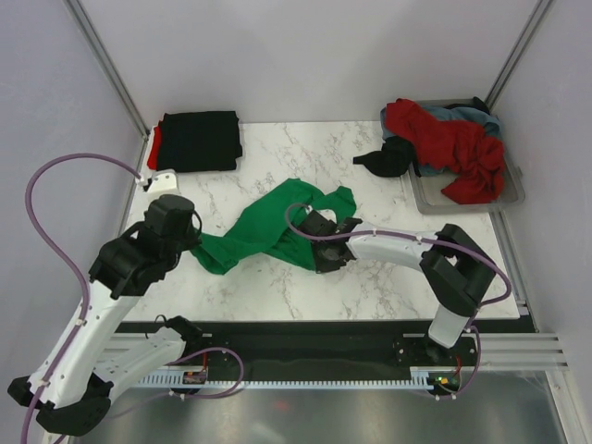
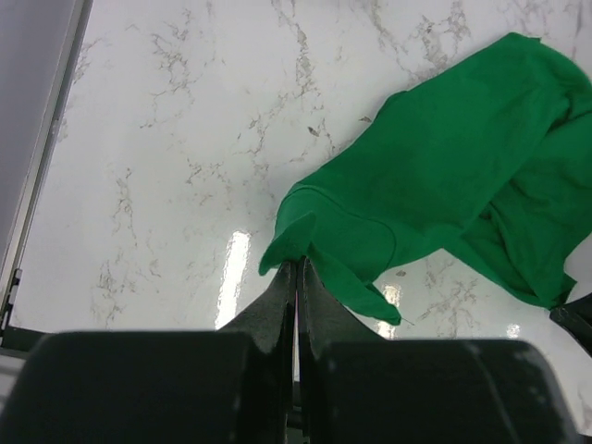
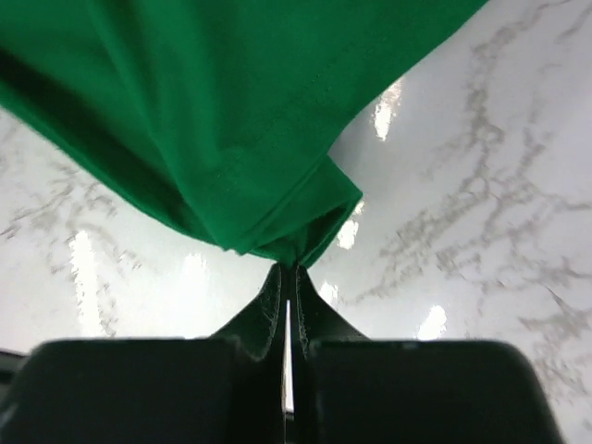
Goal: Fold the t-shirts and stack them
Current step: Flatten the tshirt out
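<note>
Left gripper (image 2: 297, 277) is clamping a corner of the bright green cloth t-shirt (image 2: 462, 157). Right gripper (image 3: 289, 277) is pinching another edge, over the white marbled worktop (image 3: 481, 231).

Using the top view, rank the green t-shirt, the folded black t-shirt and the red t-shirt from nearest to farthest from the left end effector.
1. green t-shirt: table centre, pinched in the left end effector.
2. folded black t-shirt: back left corner.
3. red t-shirt: in the tray, back right.

folded stack (image 1: 196, 141) rear left, tray (image 1: 427, 196) rear right, spread shirt (image 1: 268, 227) centre
</note>
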Controlling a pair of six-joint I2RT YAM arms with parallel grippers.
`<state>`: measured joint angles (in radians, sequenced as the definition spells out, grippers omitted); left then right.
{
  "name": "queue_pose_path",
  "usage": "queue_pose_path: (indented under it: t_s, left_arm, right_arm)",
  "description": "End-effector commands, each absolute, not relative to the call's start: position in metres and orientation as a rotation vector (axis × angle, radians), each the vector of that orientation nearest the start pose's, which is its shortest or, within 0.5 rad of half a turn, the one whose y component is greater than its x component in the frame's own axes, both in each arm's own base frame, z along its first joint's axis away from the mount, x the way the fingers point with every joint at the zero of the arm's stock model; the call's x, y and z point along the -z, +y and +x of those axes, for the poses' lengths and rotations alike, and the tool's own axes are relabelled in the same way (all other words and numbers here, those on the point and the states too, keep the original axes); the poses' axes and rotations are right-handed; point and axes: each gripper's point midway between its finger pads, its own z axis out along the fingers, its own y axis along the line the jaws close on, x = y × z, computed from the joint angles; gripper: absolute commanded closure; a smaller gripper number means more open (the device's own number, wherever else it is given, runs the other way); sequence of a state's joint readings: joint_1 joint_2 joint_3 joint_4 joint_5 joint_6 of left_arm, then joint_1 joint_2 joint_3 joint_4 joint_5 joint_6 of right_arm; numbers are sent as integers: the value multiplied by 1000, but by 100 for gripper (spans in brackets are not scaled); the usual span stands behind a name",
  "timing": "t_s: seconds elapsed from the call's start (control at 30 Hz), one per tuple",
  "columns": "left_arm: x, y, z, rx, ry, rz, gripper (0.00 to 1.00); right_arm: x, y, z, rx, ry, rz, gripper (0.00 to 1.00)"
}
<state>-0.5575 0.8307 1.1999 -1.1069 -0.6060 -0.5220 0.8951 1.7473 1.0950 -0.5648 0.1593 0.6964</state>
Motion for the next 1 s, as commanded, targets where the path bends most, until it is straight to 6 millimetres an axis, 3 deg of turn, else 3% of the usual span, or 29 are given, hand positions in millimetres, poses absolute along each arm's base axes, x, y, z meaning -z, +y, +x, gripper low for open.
queue_pose_path:
  t_s: [0.0, 0.03, 0.1, 0.13, 0.23, 0.27, 0.3, 0.43, 0.47, 0.57, 0.7, 0.83, 0.97]
  left_arm:
    - [-324, -38, 213, 32, 2025, -265, 98]
    - [-343, -38, 212, 56, 1985, -263, 98]
    - [-365, -37, 210, 86, 1942, -262, 98]
    - [-392, -36, 207, 135, 1876, -267, 98]
    - [-433, -33, 202, 182, 1769, -251, 98]
    - [-457, -30, 200, 204, 1710, -259, 98]
    - [-468, -29, 199, 209, 1684, -252, 98]
    - [-522, -26, 191, 253, 1556, -211, 98]
    - [-544, -23, 184, 283, 1490, -216, 98]
    - [-582, -10, 169, 283, 1378, -206, 98]
    - [-620, 0, 146, 313, 1253, -178, 98]
    - [-642, -16, 113, 458, 1128, -44, 98]
    - [-662, -19, 79, 540, 1010, 50, 98]
  right_arm:
    - [-109, 275, 239, -246, 2608, -230, 100]
    - [-138, 280, 247, -284, 2549, -212, 100]
    - [-184, 271, 247, -320, 2471, -206, 100]
    - [-218, 273, 252, -365, 2403, -184, 100]
    - [-297, 253, 252, -414, 2236, -153, 100]
    - [-325, 241, 250, -436, 2166, -125, 100]
    - [-355, 234, 249, -472, 2094, -106, 100]
    - [-440, 192, 232, -538, 1848, -65, 100]
    - [-464, 174, 223, -555, 1762, -56, 100]
    - [-513, 126, 202, -565, 1593, 26, 100]
    - [-559, 80, 170, -611, 1419, 58, 100]
    - [-585, 80, 135, -775, 1306, -45, 100]
    - [-590, 85, 120, -822, 1265, -122, 100]
